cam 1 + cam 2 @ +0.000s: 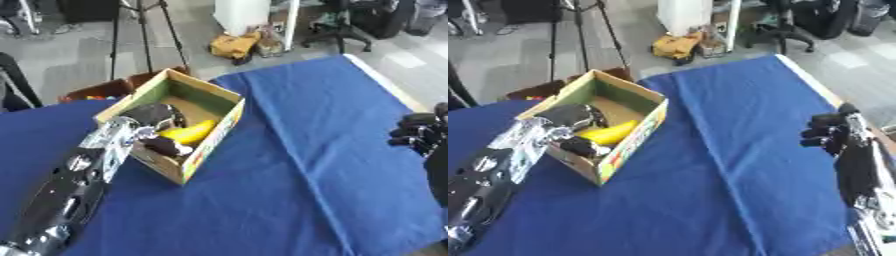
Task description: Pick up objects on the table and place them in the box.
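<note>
- Worktop (332, 150): flat surface covered in a creased blue cloth, lying askew in both views, with a pale edge showing along its far right side.
- Open cardboard box (217, 95): brown walls, green and coloured print on its outer sides, no flaps; stands on the worktop at left of centre, one corner pointing toward the near edge.
- Yellow banana (188, 133): curved, lies inside the box near its middle, resting toward the near wall.
- Left robot hand (156, 116): black, reaches over the near-left wall and sits inside the box. Its fingers are curled, with dark fingertips just beside the banana; whether they hold or touch the fruit cannot be told.
- Left arm (83, 170): silver and black, glossy, runs from the lower left corner up to the box wall.
- Right robot hand (833, 134): black, raised above the right edge of the worktop, well apart from the box. Its fingers are bent inward and nothing shows in them.
- Brown bin (105, 89): low, just behind the box at the far-left edge of the worktop, partly hidden.
</note>
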Robot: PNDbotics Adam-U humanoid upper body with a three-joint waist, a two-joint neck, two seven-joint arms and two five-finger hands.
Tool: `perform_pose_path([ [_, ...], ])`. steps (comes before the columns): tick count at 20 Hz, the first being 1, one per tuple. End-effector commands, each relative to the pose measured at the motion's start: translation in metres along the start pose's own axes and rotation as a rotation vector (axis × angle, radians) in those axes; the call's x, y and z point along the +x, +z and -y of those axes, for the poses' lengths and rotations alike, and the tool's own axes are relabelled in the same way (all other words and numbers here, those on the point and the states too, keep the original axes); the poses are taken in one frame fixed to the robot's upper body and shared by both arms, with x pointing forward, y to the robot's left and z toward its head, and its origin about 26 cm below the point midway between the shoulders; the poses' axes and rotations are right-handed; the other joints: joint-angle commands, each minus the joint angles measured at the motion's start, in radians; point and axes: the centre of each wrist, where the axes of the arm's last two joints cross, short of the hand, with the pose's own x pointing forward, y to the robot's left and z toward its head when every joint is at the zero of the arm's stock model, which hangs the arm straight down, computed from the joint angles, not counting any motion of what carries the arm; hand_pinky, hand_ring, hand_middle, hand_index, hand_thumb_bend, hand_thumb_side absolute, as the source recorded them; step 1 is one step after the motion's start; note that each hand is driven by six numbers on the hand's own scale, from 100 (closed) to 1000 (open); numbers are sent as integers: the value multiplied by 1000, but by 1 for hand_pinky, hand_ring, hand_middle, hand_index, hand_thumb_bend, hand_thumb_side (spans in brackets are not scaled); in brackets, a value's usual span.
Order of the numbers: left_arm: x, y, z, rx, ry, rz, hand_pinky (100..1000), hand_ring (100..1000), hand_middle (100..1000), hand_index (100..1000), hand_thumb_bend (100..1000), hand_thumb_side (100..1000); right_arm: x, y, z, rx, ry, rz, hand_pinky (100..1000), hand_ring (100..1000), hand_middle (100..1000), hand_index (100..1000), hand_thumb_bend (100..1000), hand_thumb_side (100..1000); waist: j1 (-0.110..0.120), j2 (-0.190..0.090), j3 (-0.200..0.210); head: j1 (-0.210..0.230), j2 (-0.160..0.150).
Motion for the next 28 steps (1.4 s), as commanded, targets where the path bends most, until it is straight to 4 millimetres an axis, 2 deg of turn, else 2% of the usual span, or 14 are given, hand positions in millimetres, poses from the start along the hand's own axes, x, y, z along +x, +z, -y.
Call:
perform_pose_path([
  [1, -8, 10, -22, 31, 7, -21, 748, 743, 722, 785, 1000, 1000, 9, -3, 3, 2, 3, 30, 542, 551, 534, 599, 100, 887, -10, -22, 7, -7, 0],
  [2, -9, 15, -29, 90, 21, -29, 743, 734, 717, 781, 1000, 1000, 8, -2, 4, -3, 4, 29, 542, 551, 534, 599, 100, 887, -12, -24, 14, -10, 0],
  [4, -10, 26, -42, 260, 83, -39, 732, 717, 709, 776, 936, 1000, 7, -1, 6, -13, 5, 25, 542, 550, 533, 599, 100, 888, -17, -28, 31, -22, 3],
  [6, -11, 40, -53, 452, 198, -26, 715, 695, 692, 759, 764, 1000, 5, 1, 7, -22, 8, 20, 542, 550, 533, 598, 100, 889, -21, -33, 50, -33, 8],
  [7, -11, 49, -59, 546, 272, -5, 712, 693, 691, 757, 751, 1000, 5, 2, 8, -26, 9, 18, 542, 550, 533, 599, 100, 889, -23, -35, 59, -38, 10],
  [8, -10, 60, -65, 641, 353, 33, 698, 682, 681, 749, 699, 1000, 4, 3, 9, -31, 10, 15, 542, 550, 533, 598, 100, 889, -26, -38, 71, -44, 13],
  [12, -4, 106, -75, 886, 638, 210, 661, 658, 661, 740, 652, 1000, 1, 7, 14, -51, 17, 4, 542, 550, 532, 598, 100, 891, -35, -46, 114, -58, 30],
  [16, 6, 149, -66, 994, 834, 343, 649, 651, 657, 740, 646, 1000, -2, 12, 19, -75, 23, -8, 542, 550, 532, 598, 100, 892, -40, -49, 156, -50, 47],
  [19, 9, 169, -52, 1007, 931, 367, 639, 644, 653, 740, 637, 1000, -3, 14, 19, -82, 23, -10, 542, 550, 532, 598, 100, 892, -43, -51, 176, -40, 58],
  [22, 10, 178, -35, 1007, 1019, 340, 626, 634, 647, 737, 623, 1000, -3, 15, 20, -85, 26, -13, 542, 550, 533, 598, 100, 892, -44, -56, 194, -34, 71],
  [28, 9, 176, -2, 989, 1164, 258, 617, 626, 643, 735, 609, 1000, -7, 20, 20, -92, 23, -30, 543, 552, 534, 598, 100, 893, -45, -70, 214, -17, 118],
])
